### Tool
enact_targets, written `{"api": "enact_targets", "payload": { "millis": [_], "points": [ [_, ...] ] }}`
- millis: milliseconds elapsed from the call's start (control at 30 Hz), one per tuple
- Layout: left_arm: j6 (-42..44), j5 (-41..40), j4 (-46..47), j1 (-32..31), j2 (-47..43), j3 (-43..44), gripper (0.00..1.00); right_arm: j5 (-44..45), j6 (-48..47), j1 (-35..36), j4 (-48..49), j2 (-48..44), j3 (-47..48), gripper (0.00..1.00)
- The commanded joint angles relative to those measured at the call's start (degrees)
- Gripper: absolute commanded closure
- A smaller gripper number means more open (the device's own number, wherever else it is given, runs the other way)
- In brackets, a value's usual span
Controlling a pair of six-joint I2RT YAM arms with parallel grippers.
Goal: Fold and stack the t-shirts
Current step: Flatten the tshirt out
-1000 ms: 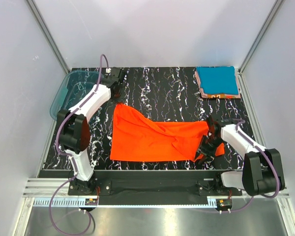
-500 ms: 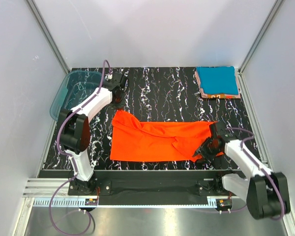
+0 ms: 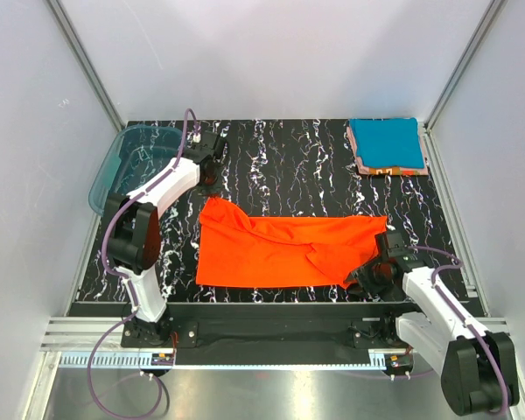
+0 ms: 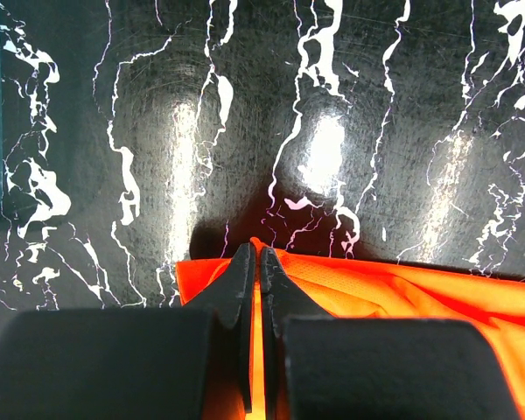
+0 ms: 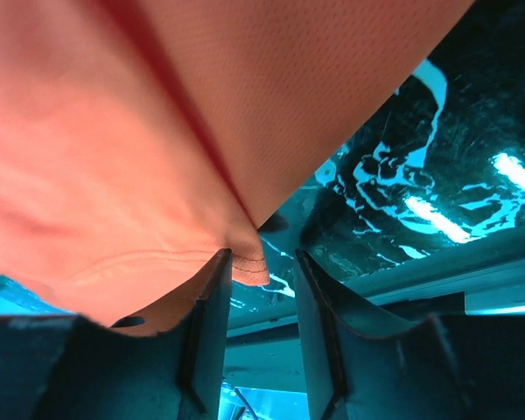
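Right claw (image 5: pixel 261 259) gapes; left claw (image 4: pixel 255 253) pinches the orange-red shirt (image 3: pixel 280 249), its long axis left-right.

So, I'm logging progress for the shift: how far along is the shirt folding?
Done: a folded stack, teal t-shirt on top, sits at the far right corner of the table. In hand: the orange-red t-shirt lies partly folded, in a long strip; the left gripper pinches its far left corner, and the right gripper stands open at its near right corner. Left: fold it and add it to the stack.

white arms (image 3: pixel 162 184), black joints (image 3: pixel 133 238), purple cables (image 3: pixel 108 229) (looped), black left hand (image 4: pixel 255 254)
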Motion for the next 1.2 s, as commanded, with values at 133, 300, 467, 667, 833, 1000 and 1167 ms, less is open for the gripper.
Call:
{"api": "enact_targets", "payload": {
  "millis": [133, 300, 467, 667, 833, 1000, 1167],
  "points": [
    [0.9, 0.3, 2.2, -0.2, -2.6, -0.6, 1.0, 1.9, 2.1, 0.2, 1.4, 1.7, 1.2, 0.61],
    [0.6, 0.5, 2.4, -0.2, -2.1, -0.5, 1.0, 1.4, 2.5, 0.2, 3.2, 3.0, 1.2, 0.69],
    [0.5, 0.6, 2.2, -0.2, -1.8, 0.1, 1.0, 0.7, 2.9, 0.2, 4.1, 3.5, 1.6, 0.72],
    [0.7, 0.5, 2.0, -0.2, -1.4, 0.8, 1.0, 0.7, 3.7, 0.3, 3.2, 2.6, 1.2, 0.63],
    [0.6, 0.7, 1.8, -0.2, -1.1, 1.2, 1.0, -0.2, 3.5, 0.4, 5.9, 4.4, 1.6, 0.73],
    [0.8, 0.3, 1.4, -0.2, -1.2, 1.5, 1.0, -1.5, 2.1, 0.9, 3.9, 4.3, 4.2, 1.0],
    [0.8, -0.3, -0.6, -0.2, -2.1, 2.0, 1.0, 0.8, -5.7, 0.9, -4.2, 4.1, 15.7, 1.0]
  ]
}}
